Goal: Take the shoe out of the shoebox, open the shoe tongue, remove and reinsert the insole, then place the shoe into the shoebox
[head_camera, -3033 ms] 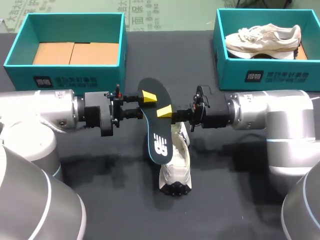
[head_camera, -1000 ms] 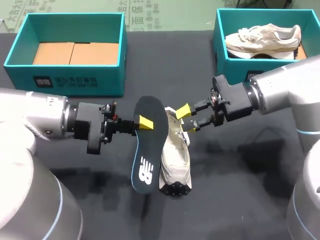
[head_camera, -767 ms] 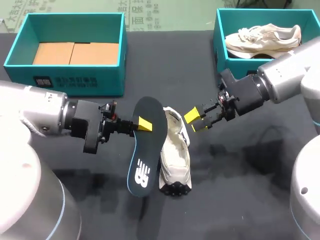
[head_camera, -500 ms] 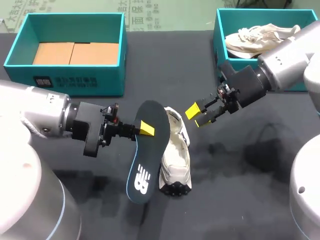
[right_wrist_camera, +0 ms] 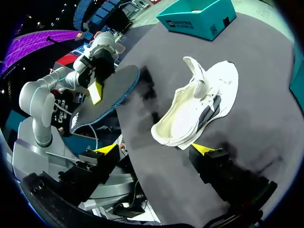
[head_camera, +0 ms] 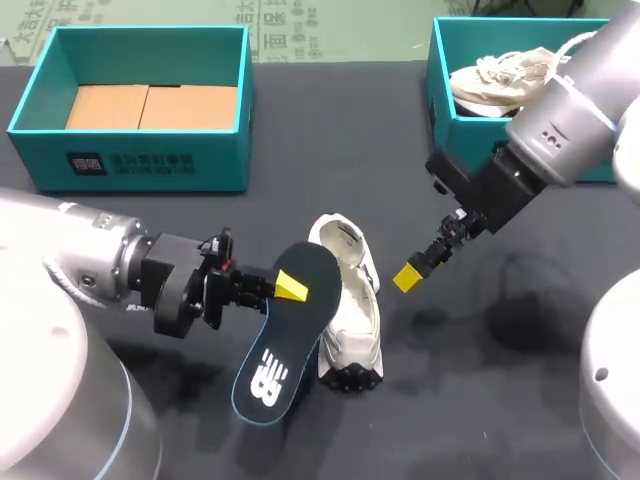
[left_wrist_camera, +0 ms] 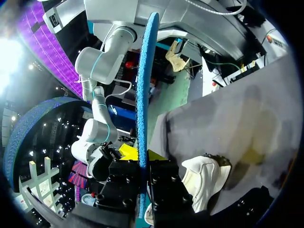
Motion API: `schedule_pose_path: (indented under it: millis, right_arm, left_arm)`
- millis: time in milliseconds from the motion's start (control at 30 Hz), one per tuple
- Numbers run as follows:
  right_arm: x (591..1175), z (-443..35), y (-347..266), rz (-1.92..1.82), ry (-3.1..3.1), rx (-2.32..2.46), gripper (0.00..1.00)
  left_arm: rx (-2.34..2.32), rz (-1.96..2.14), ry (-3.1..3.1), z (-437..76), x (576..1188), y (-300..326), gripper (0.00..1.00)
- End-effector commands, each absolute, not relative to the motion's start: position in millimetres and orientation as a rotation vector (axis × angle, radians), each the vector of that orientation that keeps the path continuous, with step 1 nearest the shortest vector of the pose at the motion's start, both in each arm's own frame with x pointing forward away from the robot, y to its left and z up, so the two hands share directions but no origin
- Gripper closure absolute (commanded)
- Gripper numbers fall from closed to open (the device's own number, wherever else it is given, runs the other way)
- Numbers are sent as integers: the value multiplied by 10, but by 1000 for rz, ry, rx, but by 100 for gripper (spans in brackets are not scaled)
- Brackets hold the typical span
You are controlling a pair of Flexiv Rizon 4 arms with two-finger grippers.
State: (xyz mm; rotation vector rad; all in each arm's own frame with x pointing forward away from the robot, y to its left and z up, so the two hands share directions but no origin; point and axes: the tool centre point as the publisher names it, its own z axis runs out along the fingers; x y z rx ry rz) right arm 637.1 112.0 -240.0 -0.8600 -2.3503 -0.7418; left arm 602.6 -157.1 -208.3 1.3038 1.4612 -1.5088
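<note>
The shoe lies on the bench, upright on its sole, with its opening facing up and its studded sole end nearest the robot. The dark insole is out of the shoe, carried slantwise just beside it, its far end overlapping the shoe's edge in the head view. The left pincer is closed on the insole, one finger on each face; its own wrist view shows the insole edge-on between the fingers. The right pincer hangs above the bench just beside the shoe on its other side, fingers spread wide and holding nothing. An empty shoebox stands at the far left; a second shoebox at the far right holds a second shoe. Judged step: reinsertion of the insole. To do it well, the free pincer should pin the collar or tongue so that the opening stays wide and the shoe cannot slide. The insole should be turned in line with the shoe's length, entered toe end first at a shallow angle, and released only once seated flat.
</note>
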Motion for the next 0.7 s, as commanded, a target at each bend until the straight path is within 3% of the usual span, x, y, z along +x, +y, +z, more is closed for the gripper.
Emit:
schedule_pose_path:
  millis: [33,700]
  right_arm:
    - [6388,-2357,1142,-714,-2366,-862,0]
    - [6120,-2898,1202,-666,-2724,-707,0]
  left_arm:
    - [1311,-1512,1460,-2083,6049,-1584,100]
    - [1311,-1658,1529,-2522,5791,-1594,100]
